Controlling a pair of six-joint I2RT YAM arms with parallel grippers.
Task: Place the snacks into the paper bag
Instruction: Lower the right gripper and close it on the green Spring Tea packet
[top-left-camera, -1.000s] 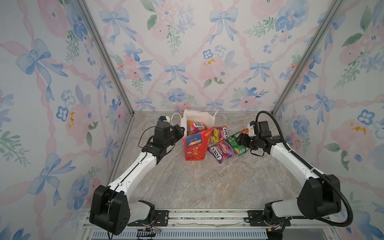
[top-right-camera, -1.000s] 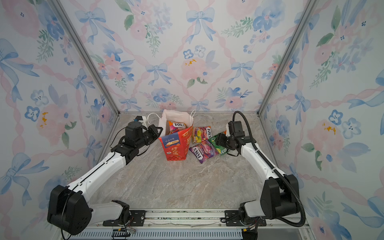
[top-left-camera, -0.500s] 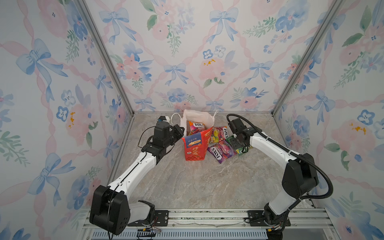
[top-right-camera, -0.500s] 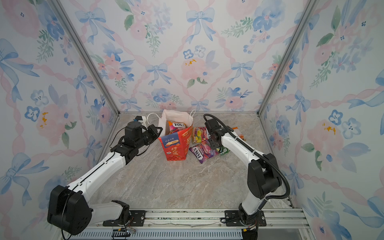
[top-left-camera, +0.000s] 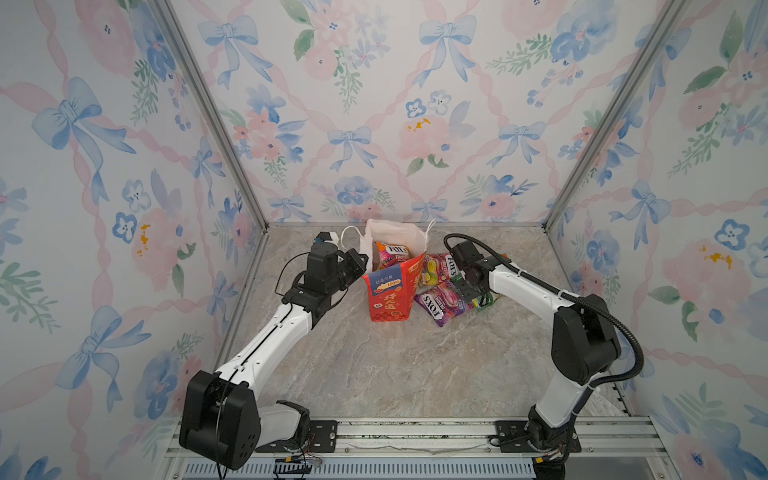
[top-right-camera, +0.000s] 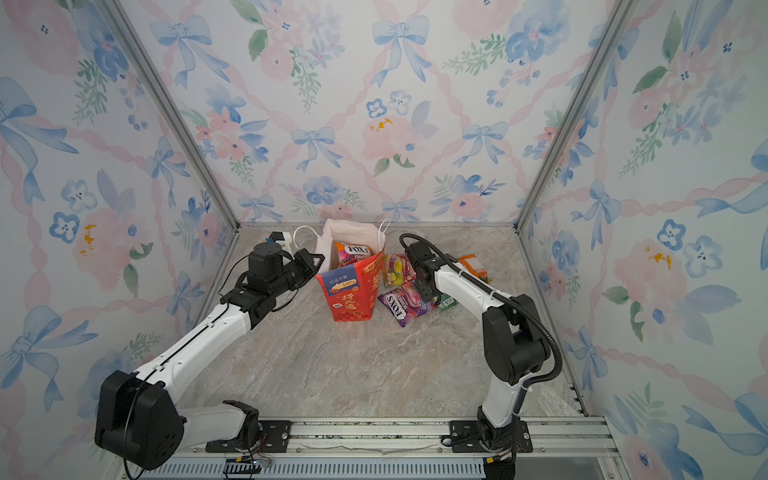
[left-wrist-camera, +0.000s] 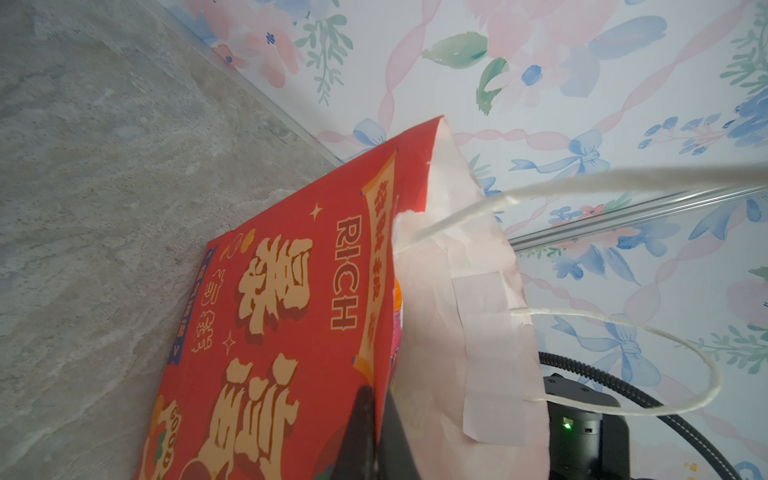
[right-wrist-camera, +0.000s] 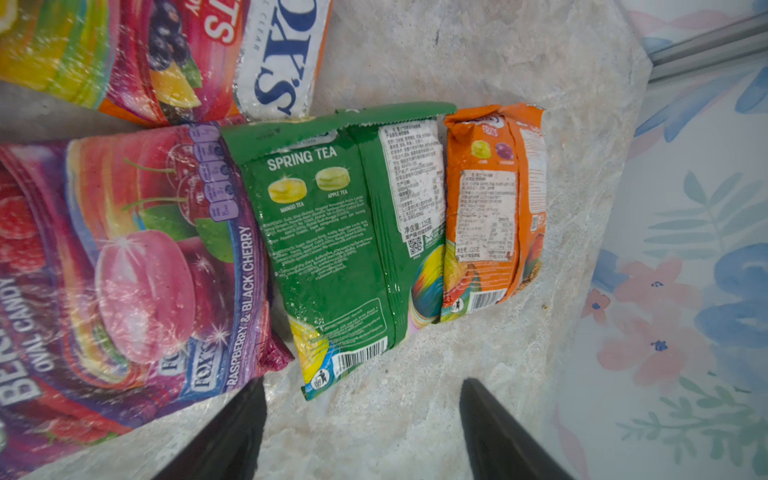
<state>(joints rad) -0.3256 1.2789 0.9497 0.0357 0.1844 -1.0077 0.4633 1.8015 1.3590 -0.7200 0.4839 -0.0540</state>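
Left gripper (left-wrist-camera: 376, 415) pinched the paper bag (left-wrist-camera: 291, 291) rim; right gripper (right-wrist-camera: 361, 388), spread over the green packet (right-wrist-camera: 332, 249) beside the bag, probably risked dragging the touching purple packet (right-wrist-camera: 124, 270).

The bag (top-left-camera: 390, 291) stands toward the back of the desk (top-left-camera: 395, 374) with a Fox's packet (top-left-camera: 390, 254) in it; just right lie a second packet (top-left-camera: 434, 270), the berry packet (top-left-camera: 440, 305) before that, then the Spring Tea packet (right-wrist-camera: 332, 249) and, touching it, the Fruits packet (right-wrist-camera: 490, 199) farther right and back.

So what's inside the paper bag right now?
One red-orange FOX'S packet stands in the paper bag, visible in both top views. Whatever lies beneath it is hidden by the bag's walls.
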